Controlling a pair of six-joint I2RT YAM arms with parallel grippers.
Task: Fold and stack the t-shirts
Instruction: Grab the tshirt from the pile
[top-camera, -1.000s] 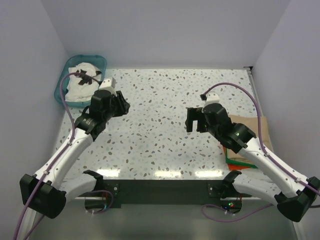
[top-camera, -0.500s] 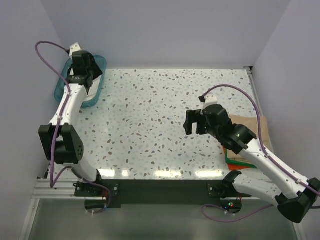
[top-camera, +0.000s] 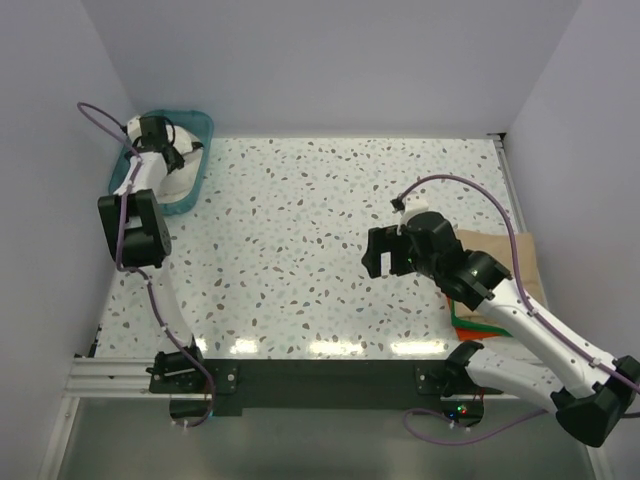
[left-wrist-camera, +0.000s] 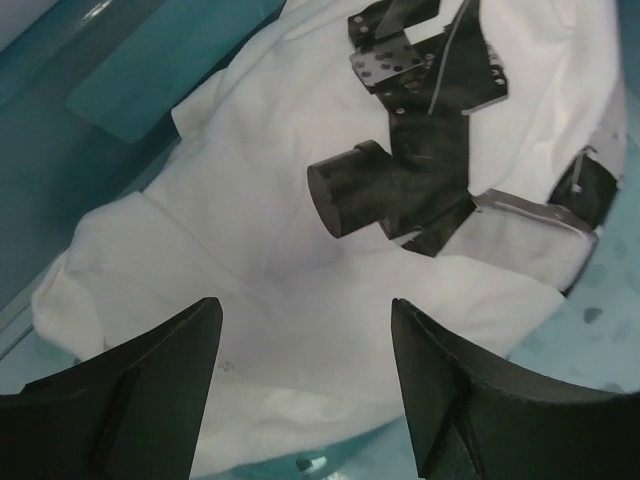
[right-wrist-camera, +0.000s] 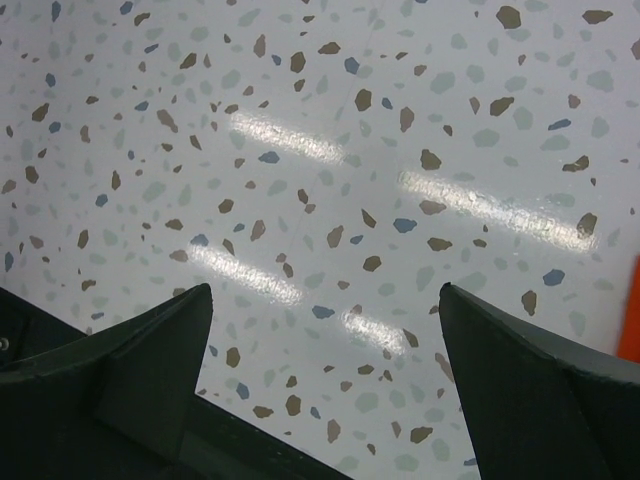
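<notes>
Top external view has the teal tub (top-camera: 196, 128) in the upper left of the frame, and the left gripper (top-camera: 160, 135) hangs over it. Left wrist view looks down into the tub. The off-white shirt (left-wrist-camera: 230, 200) lies crumpled inside, with a black print on its cloth; I cannot tell what that print shows. The left gripper's fingers stand wide apart above the shirt and hold nothing. At the right of the top view, a tan shirt (top-camera: 498, 248) lies flat on an orange-red shirt (top-camera: 478, 325) and a green shirt (top-camera: 462, 334), whose edges peek out below it. These three look folded and stacked, so I think most of the job is done. The right gripper (top-camera: 385, 252) is spread wide too, holding nothing, above the speckled table (top-camera: 300, 220). What is left, I think, is to lift the off-white shirt out, fold it and lay it on the others.
</notes>
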